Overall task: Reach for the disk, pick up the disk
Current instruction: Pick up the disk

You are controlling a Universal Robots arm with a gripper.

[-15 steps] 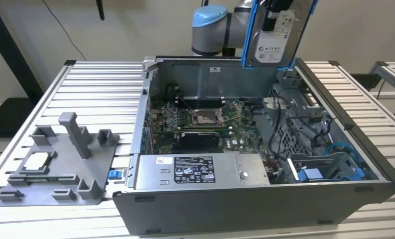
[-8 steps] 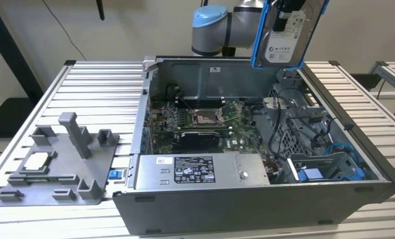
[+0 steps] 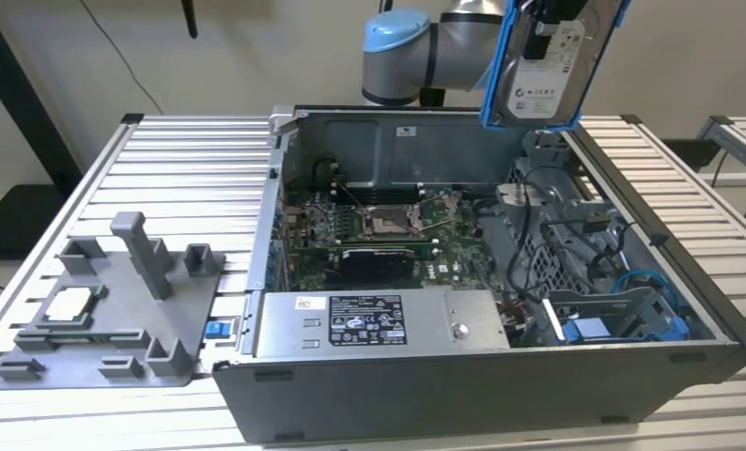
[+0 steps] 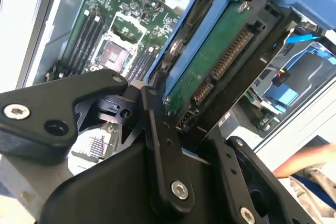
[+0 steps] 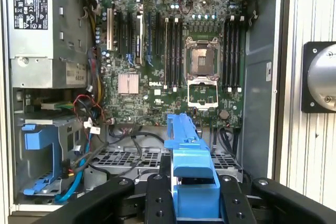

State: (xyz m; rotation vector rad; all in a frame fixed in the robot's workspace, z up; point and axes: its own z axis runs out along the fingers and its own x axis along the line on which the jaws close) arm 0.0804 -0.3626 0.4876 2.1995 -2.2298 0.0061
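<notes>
The disk (image 3: 551,80), a silver-grey drive with a white label in a bright blue bracket, hangs upright above the back right corner of the open computer case (image 3: 286,188). My gripper (image 3: 551,33) is shut on it from above. In the second wrist view the black fingers (image 4: 153,129) clamp the disk (image 4: 210,61), whose green circuit side and connector face the camera. In the first wrist view the blue bracket (image 5: 189,150) stands between the two fingers of the gripper (image 5: 193,200), well above the motherboard.
Inside the case lie the motherboard (image 3: 373,225), a grey power supply box (image 3: 373,324) and a blue drive bay (image 3: 624,324) with loose cables. A grey fixture plate (image 3: 122,357) carrying a small silver chip (image 3: 72,303) sits on the slatted table at the exterior view's left.
</notes>
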